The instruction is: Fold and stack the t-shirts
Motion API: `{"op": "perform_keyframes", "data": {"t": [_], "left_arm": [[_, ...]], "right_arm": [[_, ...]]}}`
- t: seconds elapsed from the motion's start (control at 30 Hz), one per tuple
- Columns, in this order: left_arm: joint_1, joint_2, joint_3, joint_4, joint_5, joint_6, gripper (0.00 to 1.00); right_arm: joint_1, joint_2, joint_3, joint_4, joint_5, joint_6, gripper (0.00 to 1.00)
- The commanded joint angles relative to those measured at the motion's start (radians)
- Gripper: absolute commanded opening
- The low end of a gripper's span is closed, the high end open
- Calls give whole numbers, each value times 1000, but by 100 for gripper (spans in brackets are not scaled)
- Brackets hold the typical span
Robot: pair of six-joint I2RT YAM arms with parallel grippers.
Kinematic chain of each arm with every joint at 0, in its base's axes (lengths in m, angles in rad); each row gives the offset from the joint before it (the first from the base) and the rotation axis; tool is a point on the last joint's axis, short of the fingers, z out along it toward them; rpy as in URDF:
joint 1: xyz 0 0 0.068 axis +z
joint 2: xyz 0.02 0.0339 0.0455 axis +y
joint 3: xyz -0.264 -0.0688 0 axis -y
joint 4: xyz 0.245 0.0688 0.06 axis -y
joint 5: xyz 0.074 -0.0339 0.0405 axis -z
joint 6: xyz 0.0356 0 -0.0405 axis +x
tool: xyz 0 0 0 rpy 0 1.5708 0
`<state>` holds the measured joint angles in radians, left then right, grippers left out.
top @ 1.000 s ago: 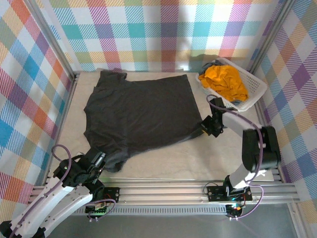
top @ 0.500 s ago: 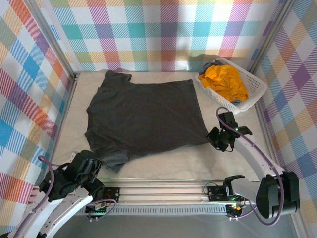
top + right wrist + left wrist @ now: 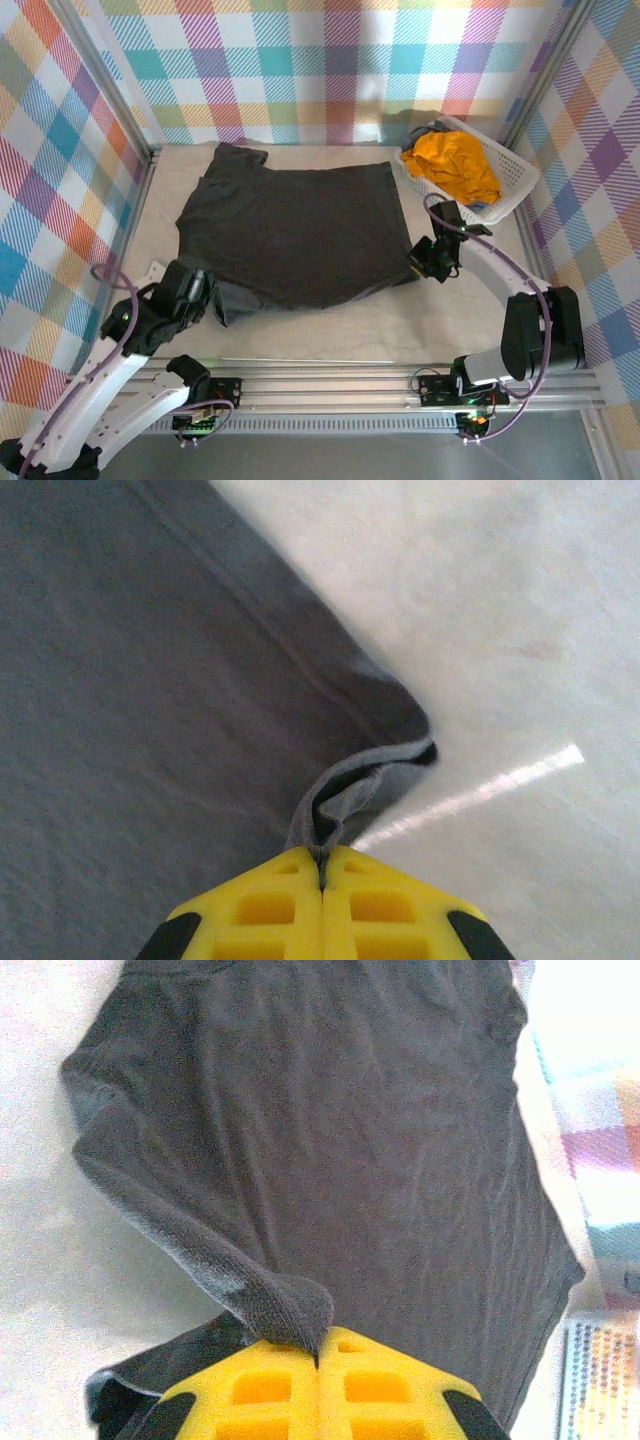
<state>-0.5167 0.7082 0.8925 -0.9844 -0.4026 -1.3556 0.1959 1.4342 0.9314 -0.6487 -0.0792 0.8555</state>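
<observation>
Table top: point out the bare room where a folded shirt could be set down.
Bare table runs between the grey t-shirt and the near rail. Another patch lies right of the shirt, nearer than the white basket. The centre is covered by the shirt, the far right corner by the basket holding the orange t-shirt.

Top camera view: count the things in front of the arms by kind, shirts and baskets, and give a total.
T-shirts: 2 (charcoal grey t-shirt, orange-yellow t-shirt)
White lattice basket: 1
Total: 3
Bluish cloth in the basket: kind unclear, not counted.
</observation>
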Motion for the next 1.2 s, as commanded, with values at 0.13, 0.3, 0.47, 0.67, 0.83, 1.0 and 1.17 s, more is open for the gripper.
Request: {"op": "perform_keyframes", "data": {"t": [0.13,0.3,0.47,0.67,0.83,1.0,1.17], "left_arm": [[301,251,92,246,226,283,0],[399,428,179,305,312,397,0],[459,539,222,363,357,460,0],[492,646,281,406,382,538,0],[509,733,326,421,410,589,0],[515,779,346,427,404,615,0],[527,810,370,437,401,627,0]], "right_arm": [[-15,172,203,6,-36,2,0],[-25,273,311,-12,-27,-3,0],[-33,365,401,-25,-22,-10,0],[-36,437,472,-42,-11,-10,0],[-37,473,513,-48,-13,-10,0],[-39,497,533,-52,-11,-12,0],[-40,502,544,-57,11,-6,0]]}}
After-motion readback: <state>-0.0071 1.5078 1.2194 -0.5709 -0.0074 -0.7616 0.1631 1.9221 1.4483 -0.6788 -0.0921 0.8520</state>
